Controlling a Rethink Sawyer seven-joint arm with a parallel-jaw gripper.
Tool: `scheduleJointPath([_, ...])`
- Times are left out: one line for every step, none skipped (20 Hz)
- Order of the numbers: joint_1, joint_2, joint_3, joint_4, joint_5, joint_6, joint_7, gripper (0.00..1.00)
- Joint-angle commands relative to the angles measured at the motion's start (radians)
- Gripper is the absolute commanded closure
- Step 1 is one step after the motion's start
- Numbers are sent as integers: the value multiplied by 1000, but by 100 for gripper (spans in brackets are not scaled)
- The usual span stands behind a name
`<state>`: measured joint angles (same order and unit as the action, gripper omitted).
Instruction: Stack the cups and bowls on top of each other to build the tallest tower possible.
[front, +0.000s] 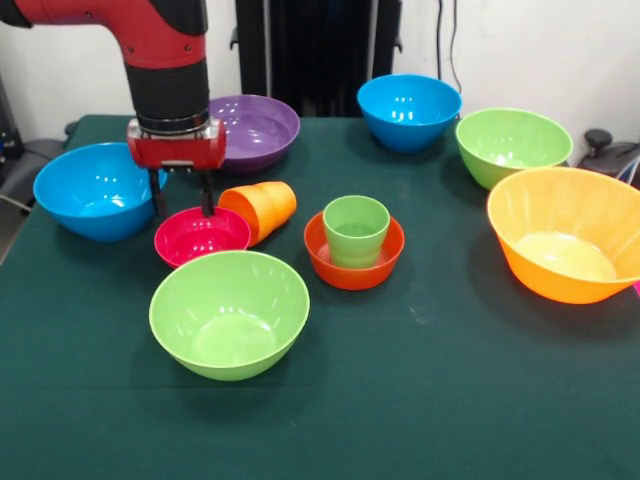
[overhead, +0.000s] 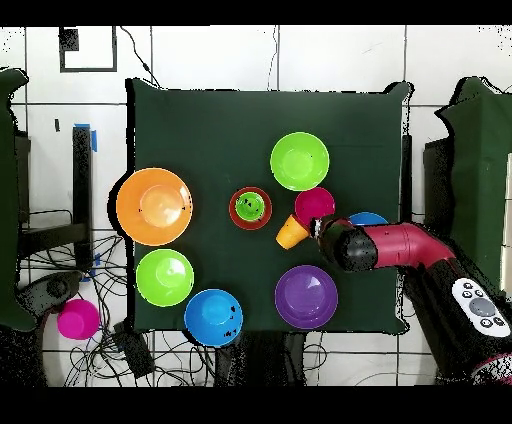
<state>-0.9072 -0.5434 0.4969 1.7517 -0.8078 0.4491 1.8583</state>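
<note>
My gripper (front: 182, 200) is open, its fingers (front: 207, 195) hanging at the far rim of the small magenta bowl (front: 200, 237), holding nothing. The orange cup (front: 262, 208) lies on its side just right of that bowl, touching it. The light green cup (front: 355, 230) stands upright inside the small orange-red bowl (front: 375, 268). A light green bowl (front: 230, 312) sits in front. In the overhead view the gripper (overhead: 322, 228) is at the lower edge of the magenta bowl (overhead: 314, 204), just right of the orange cup (overhead: 291, 232).
A blue bowl (front: 95, 190) sits left of the gripper, a purple bowl (front: 255, 130) behind it. A second blue bowl (front: 408, 110), a green bowl (front: 512, 145) and the large orange bowl (front: 570, 235) line the right side. A magenta round thing (overhead: 77, 318) lies off the table.
</note>
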Motion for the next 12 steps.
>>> scheduleJointPath([50,28,-23,-118,-98,-6,-90,0])
scheduleJointPath([56,27,-25,-136,-97,4,-89,0])
scheduleJointPath([62,19,-34,-145,-98,7,-78,0])
scheduleJointPath([64,14,-36,-154,-100,4,-78,0])
scheduleJointPath([68,11,-42,-162,-102,2,-72,0])
scheduleJointPath([69,8,-45,-161,-103,-2,-71,0])
scheduleJointPath([69,5,-48,-160,-104,-7,-70,0])
scheduleJointPath([70,1,-48,-157,-102,-10,-69,0])
scheduleJointPath([68,2,-47,-157,-98,-9,-72,0])
scheduleJointPath([66,3,-46,-156,-95,-8,-75,0])
scheduleJointPath([66,5,-46,-156,-93,-10,-75,0])
scheduleJointPath([65,6,-46,-155,-92,-12,-75,0])
